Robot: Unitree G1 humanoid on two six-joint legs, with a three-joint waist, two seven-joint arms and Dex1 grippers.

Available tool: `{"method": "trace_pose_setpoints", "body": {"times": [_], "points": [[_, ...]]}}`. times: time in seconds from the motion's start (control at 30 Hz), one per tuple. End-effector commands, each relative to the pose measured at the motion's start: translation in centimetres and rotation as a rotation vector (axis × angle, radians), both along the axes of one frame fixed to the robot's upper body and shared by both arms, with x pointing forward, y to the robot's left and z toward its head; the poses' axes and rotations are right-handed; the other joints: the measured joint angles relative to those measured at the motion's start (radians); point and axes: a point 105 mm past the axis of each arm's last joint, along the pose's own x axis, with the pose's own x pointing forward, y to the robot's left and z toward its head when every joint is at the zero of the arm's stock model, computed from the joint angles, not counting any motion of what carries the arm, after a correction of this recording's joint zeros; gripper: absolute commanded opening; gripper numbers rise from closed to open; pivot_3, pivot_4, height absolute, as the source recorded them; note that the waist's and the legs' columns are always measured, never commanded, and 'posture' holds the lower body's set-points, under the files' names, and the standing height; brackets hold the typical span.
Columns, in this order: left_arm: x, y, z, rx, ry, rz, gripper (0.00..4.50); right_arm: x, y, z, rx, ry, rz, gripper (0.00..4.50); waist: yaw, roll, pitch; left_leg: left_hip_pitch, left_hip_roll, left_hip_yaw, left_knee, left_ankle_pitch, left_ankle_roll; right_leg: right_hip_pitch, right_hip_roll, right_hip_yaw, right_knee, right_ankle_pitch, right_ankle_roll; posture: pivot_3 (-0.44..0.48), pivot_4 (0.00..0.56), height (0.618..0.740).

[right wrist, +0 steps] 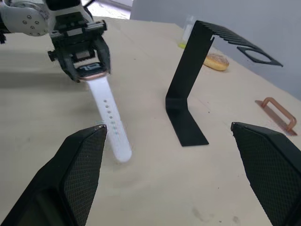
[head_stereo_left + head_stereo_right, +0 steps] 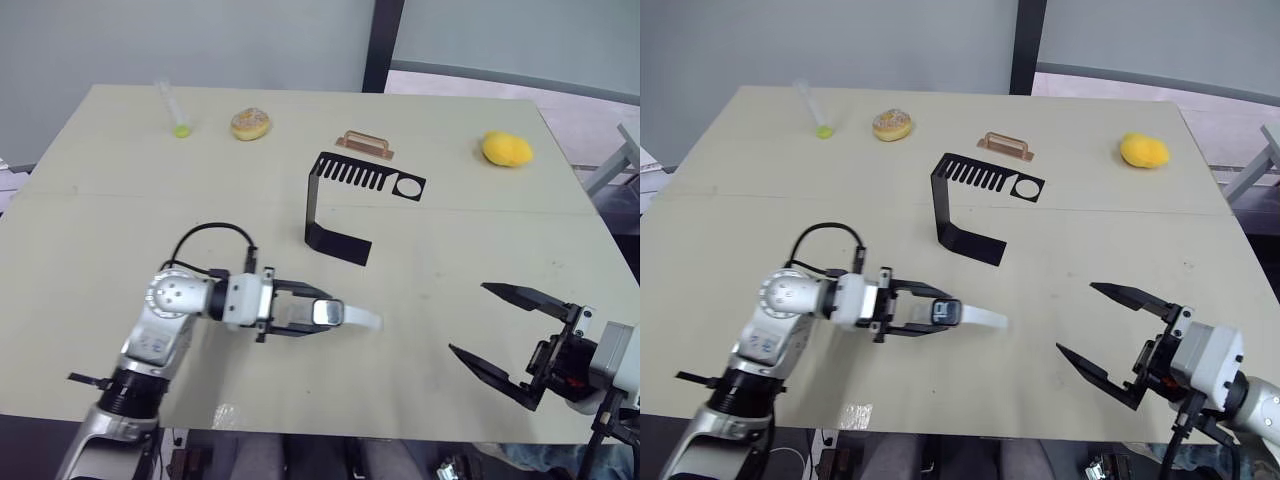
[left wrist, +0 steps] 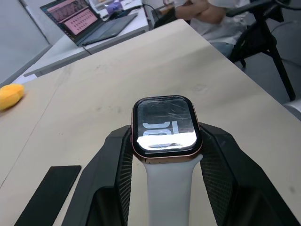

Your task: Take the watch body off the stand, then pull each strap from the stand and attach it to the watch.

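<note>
My left gripper [image 2: 328,313] is shut on the watch body [image 2: 325,312], a rounded-square case with a dark screen [image 3: 164,125], low over the table's near middle. A white strap with small holes [image 1: 110,122] runs from the case toward the right, its tip down at the table. A second white strap [image 3: 167,188] leaves the case's other end and lies back between the fingers. The black stand [image 2: 330,200] stands behind, at the table's centre, its slotted top arm [image 2: 365,178] bare. My right gripper [image 2: 468,319] is open and holds nothing, near the front right, well apart from the watch.
Along the far side of the table [image 2: 100,230] lie a copper-coloured handle [image 2: 365,143] just behind the stand, a doughnut [image 2: 251,124], a clear tube with a green end [image 2: 172,105] and a yellow lump [image 2: 506,149] at the far right.
</note>
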Motion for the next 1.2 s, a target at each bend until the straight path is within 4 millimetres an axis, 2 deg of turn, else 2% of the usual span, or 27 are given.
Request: {"method": "trace_pose_setpoints", "body": {"times": [0.03, 0.2, 0.3, 0.47, 0.6, 0.67, 0.7, 0.73, 0.77, 0.87, 0.9, 0.97, 1.1, 1.2], "points": [[1.4, -3.0, -1.8, 0.063, 0.116, 0.097, 1.57, -0.7, 0.1, -0.1, -0.04, -0.001, 0.033, 4.47, 0.005, 0.0, 0.0, 0.0, 0.0, 0.0, 0.0, 0.0, 0.0, 0.0, 0.0, 0.0, 0.0, 0.0, 0.0, 0.0, 0.15, 0.74], [1.8, -4.2, -4.6, 0.189, 0.138, 0.118, 1.57, -0.7, -0.6, -0.6, -0.058, 0.017, 0.026, 4.47, -0.004, 0.0, 0.0, 0.001, 0.001, 0.001, -0.001, 0.001, -0.001, -0.001, 0.002, 0.001, 0.001, 0.0, 0.0, 0.0, 0.15, 0.74], [1.4, -3.3, -5.6, 0.255, 0.107, 0.109, 1.57, -1.0, -0.5, -0.9, -0.069, 0.04, 0.039, 4.47, -0.005, 0.0, 0.0, 0.001, 0.001, 0.001, -0.001, 0.001, -0.001, -0.001, 0.002, 0.001, 0.002, 0.0, 0.0, 0.0, 0.15, 0.74], [1.1, -1.7, -5.8, 0.273, 0.122, 0.14, 1.57, -1.1, -0.7, -1.0, -0.071, 0.062, 0.031, 4.47, -0.003, 0.0, 0.0, 0.001, 0.001, 0.001, -0.001, 0.001, -0.001, -0.001, 0.001, 0.001, 0.001, 0.0, 0.0, 0.0, 0.15, 0.74], [0.0, -2.2, -6.0, 0.242, 0.181, 0.084, 1.57, -1.1, -0.9, -1.4, -0.069, 0.096, 0.025, 4.47, 0.002, 0.0, 0.0, 0.001, 0.001, 0.0, 0.0, 0.001, -0.001, 0.0, 0.0, 0.001, 0.001, 0.0, 0.0, 0.0, 0.15, 0.74], [0.4, -1.8, -5.9, 0.238, 0.164, 0.106, 1.57, -0.9, -0.9, -1.4, -0.071, 0.099, 0.025, 4.47, 0.002, 0.0, 0.0, 0.001, 0.001, 0.0, 0.0, 0.001, -0.001, 0.0, 0.0, 0.001, 0.001, 0.0, 0.0, 0.0, 0.15, 0.74], [0.9, -1.3, -5.5, 0.222, 0.132, 0.125, 2.07, -0.7, -1.0, -1.4, -0.077, 0.098, 0.025, 4.5, 0.002, 0.0, 0.0, 0.001, 0.001, 0.0, 0.0, 0.001, -0.001, 0.0, 0.0, 0.001, 0.001, 0.0, 0.0, 0.0, 0.15, 0.74], [1.2, -0.4, -4.9, 0.197, 0.088, 0.143, 2.62, -0.5, -1.3, -1.2, -0.085, 0.093, 0.022, 4.5, 0.003, 0.0, 0.0, 0.001, 0.001, 0.0, 0.0, 0.001, -0.001, 0.0, 0.0, 0.001, 0.001, 0.0, 0.0, 0.0, 0.15, 0.74], [1.4, 0.5, -4.2, 0.167, 0.053, 0.15, 2.96, -0.4, -1.5, -1.0, -0.091, 0.089, 0.019, 4.5, 0.0, 0.0, 0.0, 0.001, 0.001, 0.0, 0.0, 0.001, -0.001, 0.0, 0.0, 0.001, 0.001, 0.0, 0.0, 0.0, 0.15, 0.74], [0.6, 3.8, -1.2, 0.031, -0.021, 0.148, 4.48, -0.3, -2.8, -0.3, -0.128, 0.081, -0.005, 4.5, -0.009, 0.001, 0.0, 0.001, 0.001, 0.001, -0.001, 0.001, -0.001, -0.001, 0.001, 0.001, 0.001, 0.0, 0.0, 0.0, 0.15, 0.74], [0.3, 5.3, -0.5, 0.015, -0.022, 0.169, 4.48, -0.3, -3.4, -0.2, -0.142, 0.08, -0.019, 4.5, -0.009, 0.001, 0.0, 0.002, 0.002, 0.001, -0.002, 0.001, -0.001, -0.001, 0.001, 0.001, 0.001, 0.0, 0.0, 0.0, 0.15, 0.74], [0.0, 9.4, -0.5, 0.087, 0.013, 0.302, 4.48, -0.4, -4.8, 0.2, -0.175, 0.083, -0.044, 4.5, -0.011, 0.001, 0.0, 0.002, 0.002, 0.001, -0.003, 0.001, -0.002, -0.001, 0.001, 0.001, 0.001, 0.0, 0.0, 0.0, 0.15, 0.74], [-1.1, 15.4, -0.6, 0.209, 0.015, 0.522, 4.48, -1.2, -6.5, 0.0, -0.27, 0.111, -0.04, 4.5, -0.006, 0.001, 0.0, 0.003, 0.001, 0.001, -0.004, 0.0, -0.001, 0.0, -0.001, 0.001, -0.001, 0.0, -0.001, 0.0, 0.15, 0.74], [-1.9, 18.5, -0.8, 0.248, 0.008, 0.625, 4.48, -1.1, -7.6, 0.1, -0.302, 0.112, -0.06, 4.5, -0.003, 0.001, 0.0, 0.003, 0.0, 0.0, -0.005, -0.002, 0.002, 0.0, -0.004, 0.0, -0.002, -0.001, -0.001, 0.0, 0.15, 0.74]]}}
